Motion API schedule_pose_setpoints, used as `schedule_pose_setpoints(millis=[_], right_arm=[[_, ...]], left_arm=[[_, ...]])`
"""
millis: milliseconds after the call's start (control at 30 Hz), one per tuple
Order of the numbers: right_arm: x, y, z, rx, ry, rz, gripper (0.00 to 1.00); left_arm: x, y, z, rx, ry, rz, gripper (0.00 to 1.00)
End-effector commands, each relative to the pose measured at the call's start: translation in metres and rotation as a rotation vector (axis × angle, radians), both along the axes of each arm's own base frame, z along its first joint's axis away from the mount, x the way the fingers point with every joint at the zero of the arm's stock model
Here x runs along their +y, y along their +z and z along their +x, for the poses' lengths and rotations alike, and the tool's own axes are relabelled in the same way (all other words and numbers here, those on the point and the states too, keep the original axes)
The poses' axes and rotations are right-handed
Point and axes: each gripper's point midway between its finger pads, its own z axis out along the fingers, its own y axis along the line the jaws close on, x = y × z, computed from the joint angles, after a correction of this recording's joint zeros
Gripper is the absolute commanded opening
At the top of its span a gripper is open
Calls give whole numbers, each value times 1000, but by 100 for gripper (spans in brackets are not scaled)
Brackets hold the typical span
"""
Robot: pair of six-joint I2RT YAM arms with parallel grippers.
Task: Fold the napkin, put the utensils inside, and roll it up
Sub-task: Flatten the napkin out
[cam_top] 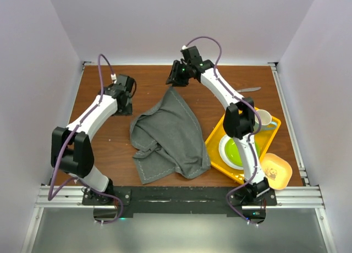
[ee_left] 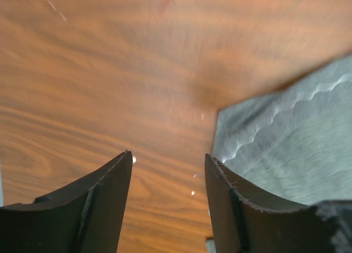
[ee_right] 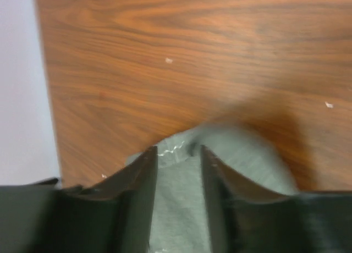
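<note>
Left claw (ee_left: 168,157): open, its two dark fingers spread, with only bare brown wooden worktop (cam_top: 118,148) between them. It hovers low near the far left corner of the worktop, just beside the left corner of the napkin (cam_top: 168,137), holding nothing. In the left wrist view the grey cloth lies to the right of the right-hand finger, its pale stitched edge showing.

Right claw (ee_right: 177,149): near the middle of the worktop's far edge, over the napkin's far tip. Its fingers stand apart, and the tip of the cloth with its pale stitching lies in the gap between them, not pinched.

The napkin is a large dark grey cloth, rumpled and partly folded over itself, in the middle of the worktop. It narrows to a point toward the far edge and widens toward the near edge.

A slim silvery piece of cutlery (cam_top: 247,90) lies on bare wood toward the far right corner, well apart from the napkin.

A yellow tray (cam_top: 214,135) by the right edge carries a green plate (cam_top: 237,153) and a pale mug (cam_top: 264,119). A small yellow bowl (cam_top: 278,173) sits at the near right corner.
</note>
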Motion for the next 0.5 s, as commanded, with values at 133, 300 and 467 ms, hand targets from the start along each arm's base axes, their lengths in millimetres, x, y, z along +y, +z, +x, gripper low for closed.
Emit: schedule_pose_setpoints(millis=[133,300,467], right_arm=[[-27,66,-44,-62,90,-78,68],[-45,94,-95,-125,201,-147,69],[-57,78,-147,-64,246,-109,68]], left_arm=[[-63,25,-28,-59,-128,-329,57],[-100,4,-87,8,-13,-614,66],[-115,-7,-116,26,128,-796,60]])
